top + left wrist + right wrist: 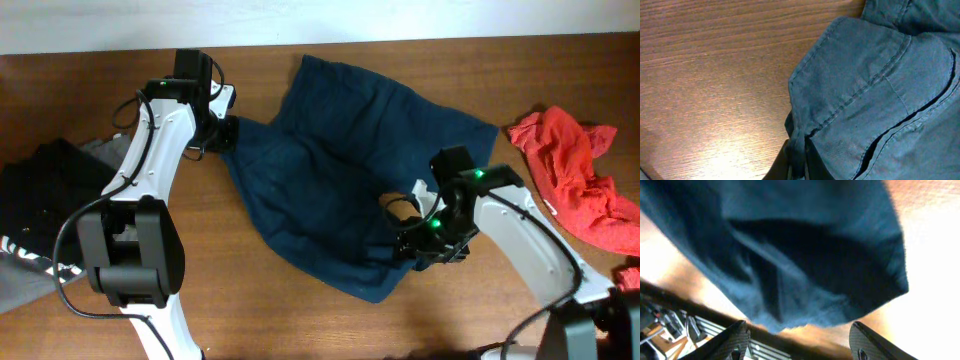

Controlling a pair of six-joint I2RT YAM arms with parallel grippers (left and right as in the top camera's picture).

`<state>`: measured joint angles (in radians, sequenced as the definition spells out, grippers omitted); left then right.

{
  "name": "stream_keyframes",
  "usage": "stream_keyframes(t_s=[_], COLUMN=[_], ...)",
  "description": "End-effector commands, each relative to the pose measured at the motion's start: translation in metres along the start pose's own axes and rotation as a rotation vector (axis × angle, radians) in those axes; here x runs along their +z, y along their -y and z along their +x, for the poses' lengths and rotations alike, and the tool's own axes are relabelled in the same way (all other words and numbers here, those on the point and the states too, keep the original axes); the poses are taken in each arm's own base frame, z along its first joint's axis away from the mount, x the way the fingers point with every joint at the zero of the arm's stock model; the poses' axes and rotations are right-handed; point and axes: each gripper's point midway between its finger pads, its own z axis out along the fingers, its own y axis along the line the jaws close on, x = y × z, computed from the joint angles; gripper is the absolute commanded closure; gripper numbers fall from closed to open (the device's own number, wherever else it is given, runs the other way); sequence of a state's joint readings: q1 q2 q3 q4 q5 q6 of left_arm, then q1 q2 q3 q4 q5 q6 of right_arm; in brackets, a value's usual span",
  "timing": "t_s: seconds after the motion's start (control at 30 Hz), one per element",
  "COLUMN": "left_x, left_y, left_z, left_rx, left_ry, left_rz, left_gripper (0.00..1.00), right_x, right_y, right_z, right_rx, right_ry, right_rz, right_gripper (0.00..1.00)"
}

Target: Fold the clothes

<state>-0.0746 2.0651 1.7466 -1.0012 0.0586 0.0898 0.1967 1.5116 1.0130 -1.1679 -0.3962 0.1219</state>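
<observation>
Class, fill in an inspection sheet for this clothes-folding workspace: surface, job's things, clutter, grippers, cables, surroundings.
Surface: wooden table, bare wood showing between the clothes.
Job's things: blue garment lying rumpled mid-table; red garment crumpled on the right arm's side; black garment and grey garment heaped on the left arm's side.
Clutter: nothing seen.
Grippers: left gripper pinching a corner of the blue garment; right gripper open at that garment's near hem.
Cables: black cable looping beside the left arm's base.
Surroundings: white wall beyond the table's far edge.
</observation>
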Motion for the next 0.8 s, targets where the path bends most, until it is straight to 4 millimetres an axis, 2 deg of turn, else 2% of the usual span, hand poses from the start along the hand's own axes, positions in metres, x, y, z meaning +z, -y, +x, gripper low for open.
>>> stream_keyframes(t_s=[0.0, 0.17, 0.27, 0.33, 0.43, 0.57, 0.7, 0.77], left_x=[-0.002, -0.002, -0.002, -0.002, -0.002, -0.002, -0.002, -0.002], left_y=[-0.003, -0.003, -0.003, -0.003, -0.003, -0.003, -0.003, -0.003], left_z=[-0.004, -0.005, -0.005, -0.005, -0.005, -0.005, -0.005, -0.005], left_rx=[0.012, 0.012, 0.013, 0.013, 0.013, 0.013, 0.013, 0.012], left_ry=[0.011, 0.015, 0.016, 0.015, 0.015, 0.016, 0.015, 0.015], left_rz=[-0.006, -0.006, -0.006, -0.006, -0.006, -0.006, -0.005, -0.006], left_gripper=[1.0, 1.0, 1.0, 1.0, 1.0, 1.0, 1.0, 1.0], right_x=[-0.006, 0.008, 0.028, 0.043, 0.066, 0.091, 0.094, 0.091], right_y=[-0.007, -0.02, -0.025, -0.021, -0.014, -0.021, -0.051, -0.055], right_z=[0.003, 0.019, 0.034, 0.037, 0.032, 0.02, 0.007, 0.002], right_rx=[-0.01, -0.041, -0.04, -0.007, -0.011, -0.13, -0.273, -0.315], right_ry=[0.013, -0.042, -0.082, -0.071, -0.014, 0.069, 0.131, 0.145], right_rz=[0.012, 0.026, 0.052, 0.1, 0.133, 0.069, -0.063, -0.068], right_gripper=[0.3, 0.3, 0.28, 0.24, 0.2, 0.2, 0.21, 0.28])
